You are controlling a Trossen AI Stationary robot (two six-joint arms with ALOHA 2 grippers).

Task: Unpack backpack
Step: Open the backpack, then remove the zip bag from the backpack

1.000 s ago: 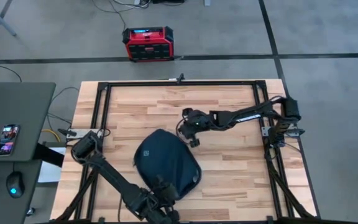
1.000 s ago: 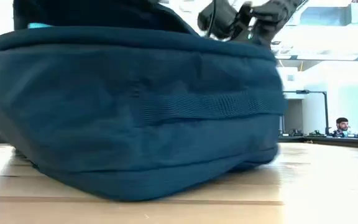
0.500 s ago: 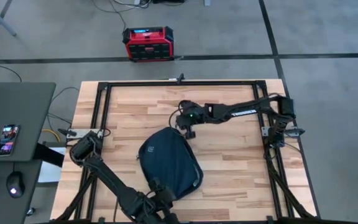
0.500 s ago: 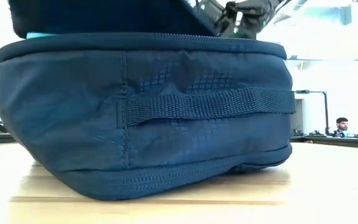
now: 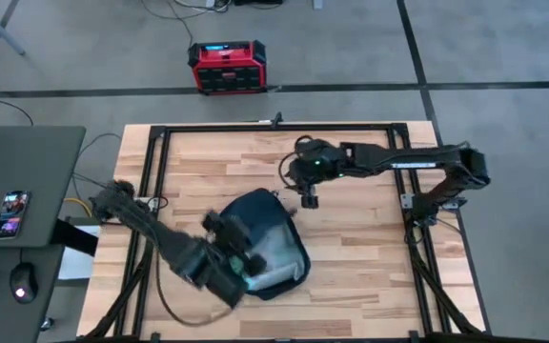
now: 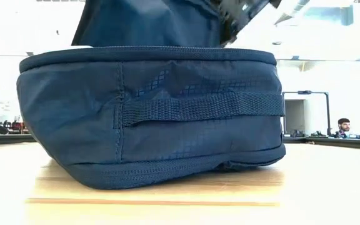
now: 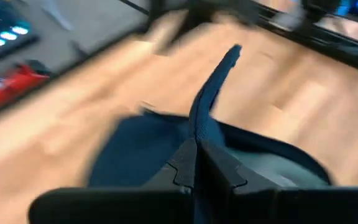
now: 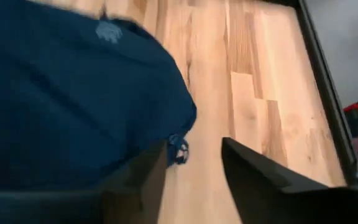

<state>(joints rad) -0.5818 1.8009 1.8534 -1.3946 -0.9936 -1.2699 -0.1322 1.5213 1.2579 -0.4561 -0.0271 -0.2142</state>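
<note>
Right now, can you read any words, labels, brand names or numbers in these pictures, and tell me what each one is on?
No text is legible.
backpack: pale logo mark, a shape with no readable letters.
red-black box: front markings too small to read.
phone: lit screen too small to read.

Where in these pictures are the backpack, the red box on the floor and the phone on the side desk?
backpack (image 5: 276, 221): high view, on its dark front panel.
red box (image 5: 225, 67): high view, on its top face.
phone (image 5: 11, 212): high view, on its lit screen.
</note>
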